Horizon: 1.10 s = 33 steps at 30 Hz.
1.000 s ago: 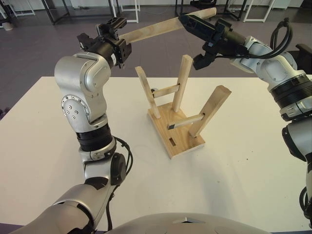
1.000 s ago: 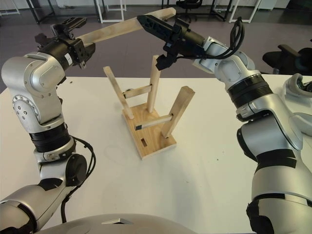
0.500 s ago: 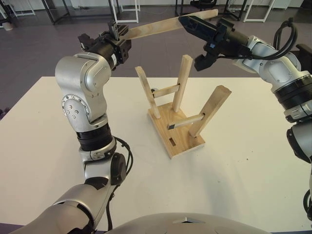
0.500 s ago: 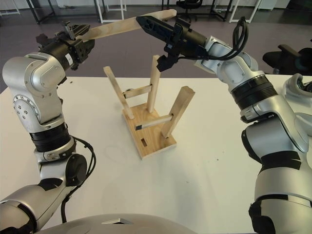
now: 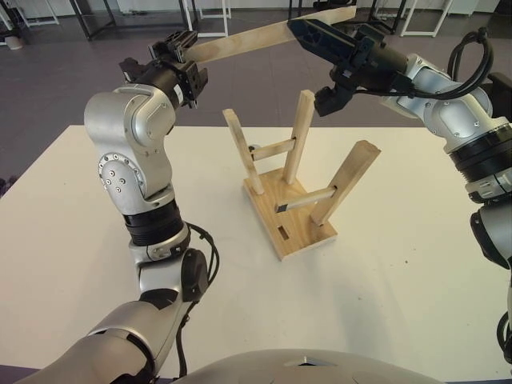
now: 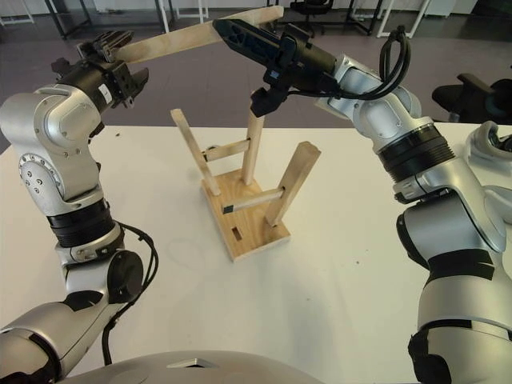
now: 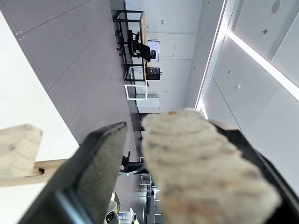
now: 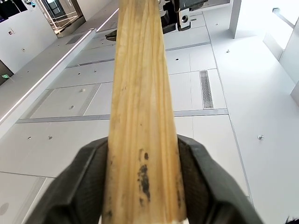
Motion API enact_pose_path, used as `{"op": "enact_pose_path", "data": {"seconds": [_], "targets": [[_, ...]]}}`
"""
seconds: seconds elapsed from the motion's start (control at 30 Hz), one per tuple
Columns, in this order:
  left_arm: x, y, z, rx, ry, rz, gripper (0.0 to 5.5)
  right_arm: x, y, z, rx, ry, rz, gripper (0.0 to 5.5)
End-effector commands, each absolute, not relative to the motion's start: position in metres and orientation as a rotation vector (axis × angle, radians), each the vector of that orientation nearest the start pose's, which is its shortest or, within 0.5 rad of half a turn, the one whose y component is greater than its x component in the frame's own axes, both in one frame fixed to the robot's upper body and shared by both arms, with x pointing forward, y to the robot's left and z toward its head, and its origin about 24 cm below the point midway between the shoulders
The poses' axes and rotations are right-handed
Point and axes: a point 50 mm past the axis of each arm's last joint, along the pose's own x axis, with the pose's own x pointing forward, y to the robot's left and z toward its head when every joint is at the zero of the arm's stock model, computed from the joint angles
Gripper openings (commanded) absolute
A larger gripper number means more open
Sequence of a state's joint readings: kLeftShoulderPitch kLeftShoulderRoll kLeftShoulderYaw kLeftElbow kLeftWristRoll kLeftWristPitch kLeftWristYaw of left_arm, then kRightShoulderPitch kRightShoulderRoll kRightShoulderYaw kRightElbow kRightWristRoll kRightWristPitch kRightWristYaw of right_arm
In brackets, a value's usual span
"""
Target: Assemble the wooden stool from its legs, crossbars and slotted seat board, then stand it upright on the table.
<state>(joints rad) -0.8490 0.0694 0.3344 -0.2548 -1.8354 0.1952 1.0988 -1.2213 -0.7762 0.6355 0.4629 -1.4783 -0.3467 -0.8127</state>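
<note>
The stool lies upside down mid-table: its slotted seat board (image 5: 302, 230) is flat on the table, with three legs (image 5: 298, 136) and two crossbars (image 5: 272, 149) standing up from it. The fourth leg (image 5: 248, 40) hangs level in the air above and behind it. My right gripper (image 5: 298, 28) is shut on that leg nearer its right end, as the right wrist view shows on the leg (image 8: 140, 93). My left gripper (image 5: 182, 46) is open around the leg's left end (image 7: 201, 168). One finger (image 7: 93, 158) stands a little off the wood.
The white table (image 5: 400, 304) has free room all round the stool. One bare slot shows on the seat board's near corner. A black chair (image 6: 472, 88) and a white object (image 6: 490, 144) sit at the right edge, beyond the table.
The held leg has risen slightly with my right gripper. My left gripper has barely moved and its fingers are about as far open as before.
</note>
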Motion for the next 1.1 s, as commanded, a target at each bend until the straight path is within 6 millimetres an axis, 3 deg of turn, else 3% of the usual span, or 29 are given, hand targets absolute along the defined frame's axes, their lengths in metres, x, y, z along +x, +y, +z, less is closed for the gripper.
{"op": "enact_pose_path", "data": {"seconds": [0.03,0.17,0.43,0.67,0.83,1.0,1.1], "targets": [[0.3,0.139,0.287,-1.604,0.224,-0.224,2.97,0.349,-0.123,0.299,-2.071,-1.705,-0.198,2.07],[0.299,0.137,0.287,-1.601,0.226,-0.231,2.97,0.352,-0.124,0.295,-2.097,-1.682,-0.172,2.07],[0.301,0.143,0.282,-1.606,0.211,-0.186,1.51,0.348,-0.12,0.293,-2.065,-1.736,-0.148,2.07],[0.3,0.145,0.28,-1.557,0.178,-0.175,1.47,0.348,-0.123,0.292,-2.047,-1.7,-0.145,2.07],[0.302,0.156,0.282,-1.469,0.081,-0.146,1.03,0.349,-0.123,0.282,-1.975,-1.638,-0.074,3.2],[0.299,0.164,0.283,-1.382,0.015,-0.153,1.03,0.349,-0.128,0.276,-1.948,-1.592,-0.057,4.02],[0.295,0.185,0.29,-1.219,-0.101,-0.151,1.03,0.352,-0.149,0.277,-1.865,-1.446,-0.096,4.05]]}}
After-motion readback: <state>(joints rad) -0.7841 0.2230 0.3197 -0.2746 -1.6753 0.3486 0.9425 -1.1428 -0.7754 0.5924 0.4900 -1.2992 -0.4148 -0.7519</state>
